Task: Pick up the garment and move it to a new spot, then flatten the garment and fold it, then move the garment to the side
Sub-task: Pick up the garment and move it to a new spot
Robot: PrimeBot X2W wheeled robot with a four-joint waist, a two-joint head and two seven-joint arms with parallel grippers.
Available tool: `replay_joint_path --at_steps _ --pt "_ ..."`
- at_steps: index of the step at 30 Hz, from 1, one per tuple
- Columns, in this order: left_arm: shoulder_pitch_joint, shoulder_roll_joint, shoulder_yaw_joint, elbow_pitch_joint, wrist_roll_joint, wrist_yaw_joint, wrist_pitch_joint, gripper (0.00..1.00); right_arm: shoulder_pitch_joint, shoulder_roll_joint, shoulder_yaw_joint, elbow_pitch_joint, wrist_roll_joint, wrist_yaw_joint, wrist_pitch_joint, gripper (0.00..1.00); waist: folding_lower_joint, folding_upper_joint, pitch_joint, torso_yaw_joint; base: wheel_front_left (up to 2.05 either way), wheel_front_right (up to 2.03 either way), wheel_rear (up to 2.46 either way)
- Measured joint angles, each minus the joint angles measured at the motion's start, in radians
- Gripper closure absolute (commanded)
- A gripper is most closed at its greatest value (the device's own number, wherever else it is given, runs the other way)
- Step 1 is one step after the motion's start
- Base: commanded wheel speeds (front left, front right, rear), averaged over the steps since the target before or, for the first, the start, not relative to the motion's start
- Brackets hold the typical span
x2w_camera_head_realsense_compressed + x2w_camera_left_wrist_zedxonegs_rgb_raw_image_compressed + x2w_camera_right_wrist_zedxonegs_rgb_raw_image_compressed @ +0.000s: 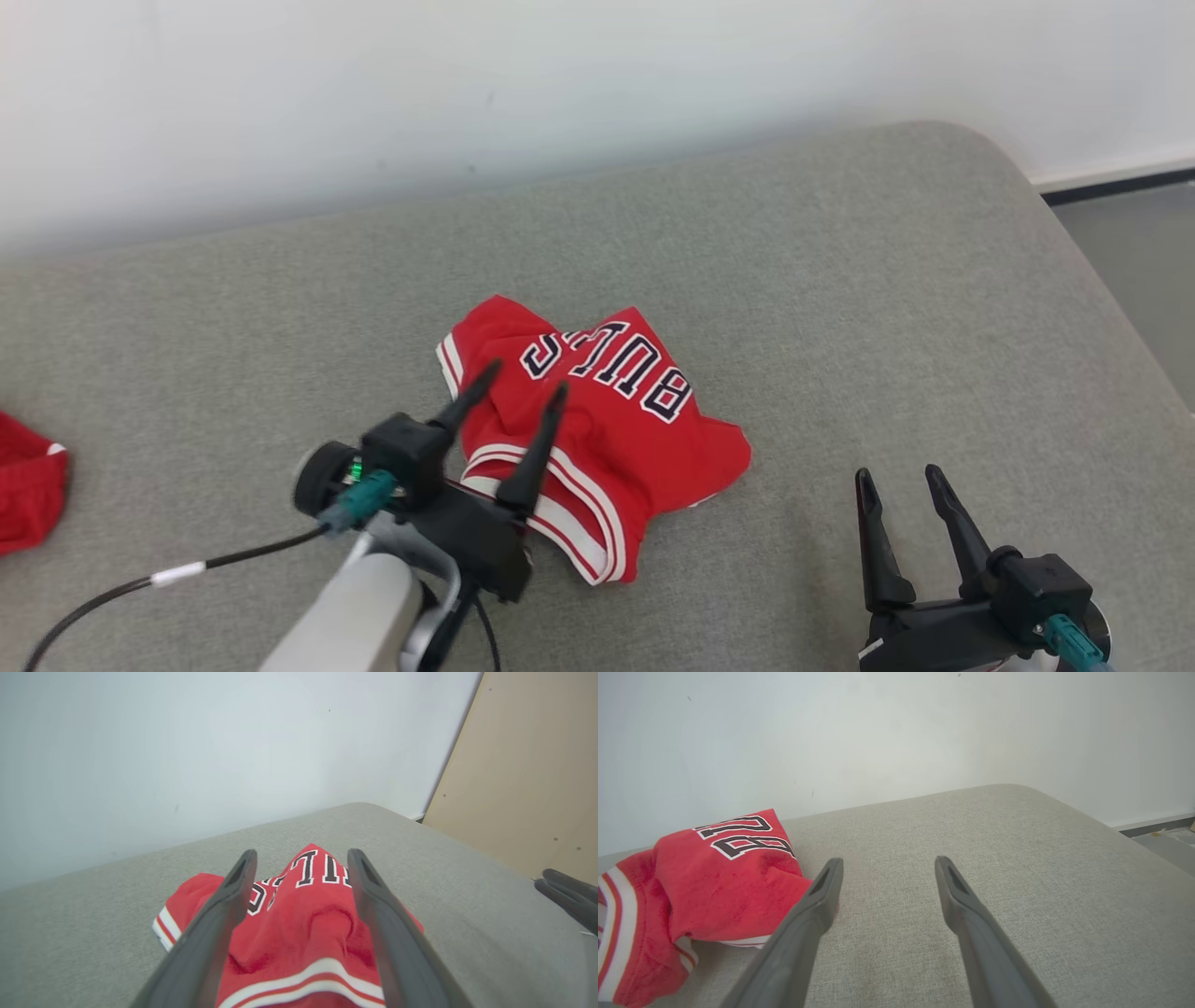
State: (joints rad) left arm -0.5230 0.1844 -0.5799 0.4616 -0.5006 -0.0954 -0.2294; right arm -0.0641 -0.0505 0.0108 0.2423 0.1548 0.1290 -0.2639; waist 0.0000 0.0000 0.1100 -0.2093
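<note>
The garment (607,420) is a red jersey with white stripes and dark lettering, lying crumpled in a heap on the grey cushioned surface (840,308). My left gripper (523,383) hovers over the heap's near left part, open, its fingers apart with nothing between them. In the left wrist view the garment (303,919) lies under and between the spread fingers (224,914) of the left gripper (301,858). My right gripper (896,476) stands open at the lower right, clear of the cloth. In the right wrist view the garment (700,877) sits left of the right gripper (885,863).
Another piece of red cloth (28,490) lies at the far left edge. A white wall (467,93) backs the surface. The surface's rounded right edge drops to a grey floor (1139,271). A beige panel (528,774) stands to the right in the left wrist view.
</note>
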Motion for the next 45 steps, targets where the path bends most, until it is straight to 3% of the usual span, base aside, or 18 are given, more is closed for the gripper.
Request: replay_joint_path --at_steps 11,20,22,27,35,45 --pt "0.113 0.081 0.174 -0.16 0.034 0.085 -0.033 0.0 0.006 0.0 -0.01 -0.048 -0.025 0.0 0.0 0.0 0.0 0.0 -0.042 0.059 0.0 0.0 0.0" --pt "0.337 0.085 0.387 -0.305 0.098 0.086 -0.033 0.0 0.02 0.0 -0.018 -0.062 -0.031 0.0 0.0 0.0 -0.0001 0.0001 -0.048 0.106 0.0 0.0 0.0" --pt "0.379 0.071 0.438 -0.323 0.117 0.087 -0.033 0.0 0.023 0.0 -0.02 -0.061 -0.031 0.0 0.0 0.0 0.0 0.0001 -0.048 0.114 0.0 0.0 0.0" --pt "0.519 -0.045 0.592 -0.384 0.221 0.079 -0.033 0.0 0.027 0.001 -0.037 -0.047 -0.035 0.0 0.0 0.0 0.0 0.0001 -0.046 0.141 0.0 0.0 0.0" --pt "0.546 -0.095 0.636 -0.362 0.319 0.016 -0.033 0.0 0.043 0.0 -0.041 -0.025 -0.038 0.0 0.0 0.0 0.0 0.0001 -0.053 0.16 0.0 0.0 0.0" --pt "0.546 -0.117 0.662 -0.333 0.364 -0.012 -0.033 0.0 0.043 0.0 -0.03 -0.009 -0.041 0.0 0.0 0.0 0.0001 0.0001 -0.053 0.156 0.0 0.0 0.0"
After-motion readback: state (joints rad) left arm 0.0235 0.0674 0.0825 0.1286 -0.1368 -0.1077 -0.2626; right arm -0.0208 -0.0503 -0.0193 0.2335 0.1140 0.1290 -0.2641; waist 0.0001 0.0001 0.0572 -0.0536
